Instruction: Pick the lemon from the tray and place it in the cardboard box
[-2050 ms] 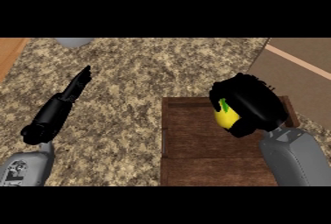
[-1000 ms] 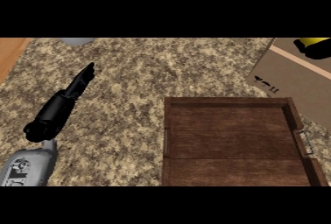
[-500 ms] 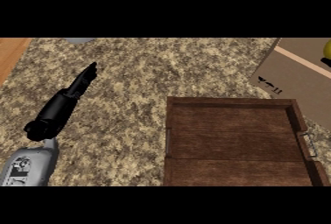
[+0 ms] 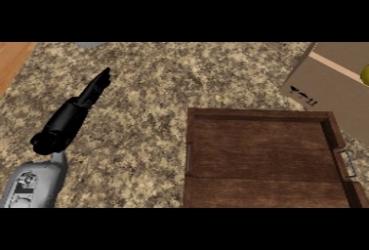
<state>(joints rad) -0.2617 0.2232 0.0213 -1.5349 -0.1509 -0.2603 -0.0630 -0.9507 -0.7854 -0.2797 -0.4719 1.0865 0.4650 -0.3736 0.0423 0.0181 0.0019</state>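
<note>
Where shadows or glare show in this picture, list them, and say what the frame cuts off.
Head view: even light, no glare on the counter; the only shading runs inside the walls of the tray; no clear shadow under the left hand. Head view: the right edge cuts the cardboard box and the lemon.

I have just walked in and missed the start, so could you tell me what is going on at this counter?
The robot is moving a lemon from a tray into a box. The wooden tray at the lower right shows no lemon. A yellow-green sliver at the view's right edge, inside the rim of the cardboard box, looks like the lemon. The right hand is out of view. The left hand rests open over the counter at the left, holding nothing.
</note>
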